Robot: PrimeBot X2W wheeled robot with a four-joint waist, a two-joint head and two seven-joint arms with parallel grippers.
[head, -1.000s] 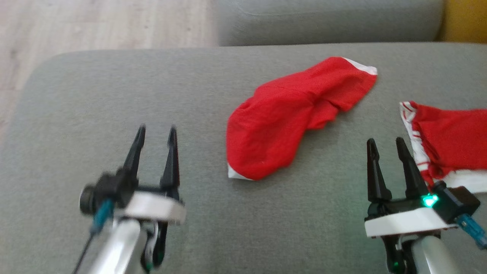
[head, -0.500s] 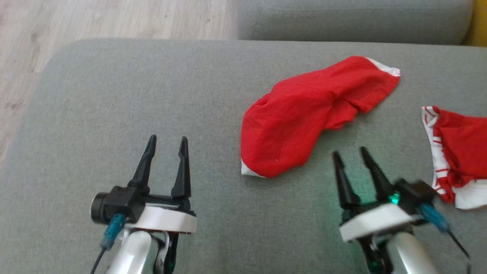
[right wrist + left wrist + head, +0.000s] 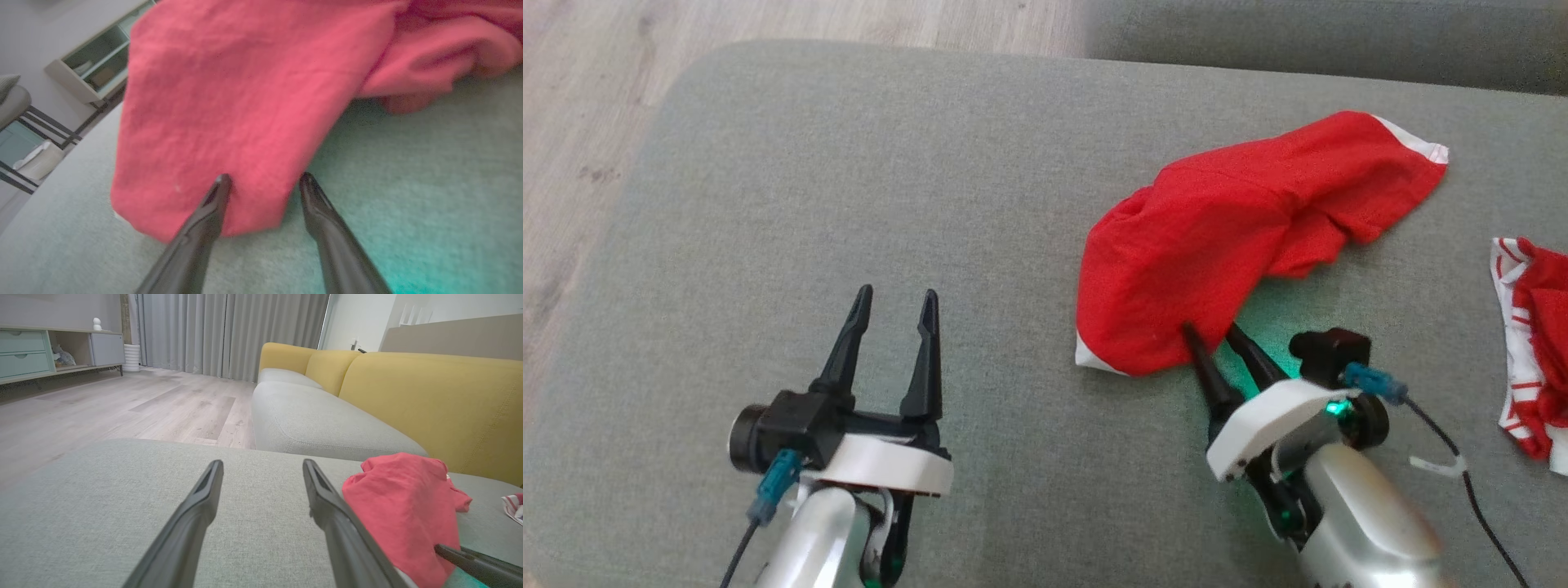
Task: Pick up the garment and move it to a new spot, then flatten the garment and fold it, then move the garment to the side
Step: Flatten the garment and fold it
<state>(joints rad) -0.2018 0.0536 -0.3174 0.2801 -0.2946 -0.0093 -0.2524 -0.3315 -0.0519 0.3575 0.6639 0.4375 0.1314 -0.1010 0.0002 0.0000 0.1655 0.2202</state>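
Task item: the red garment (image 3: 1225, 245) lies bunched on the grey cushion (image 3: 849, 180), right of centre in the head view, with white trim at its lower-left corner and at its upper-right end; being crumpled and doubled over itself, it cannot be identified by type, and its sleeves or openings cannot be made out. Right end effector (image 3: 1210, 328): set at the garment's lower edge, jaws apart, one fingertip resting on the red cloth and the other just beside the hem on the cushion; judged to be placed so as to straddle a fold at the nearest edge for the first pick-up; nothing is pinched as yet. Left end effector (image 3: 895, 292): released, jaws wide, hovering over bare cushion at lower left, well apart from the garment; judged to be held in reserve for the flattening and folding steps, which are not yet begun. Limits of observation: the right wrist view is blurred, so whether either fingertip has got beneath a layer of cloth cannot be told; the underside of the garment is hidden; a second red-and-white garment (image 3: 1531, 327) is cut off by the right edge of the head view and its full extent is unknown; the wooden floor (image 3: 588, 82) occupies the upper left.
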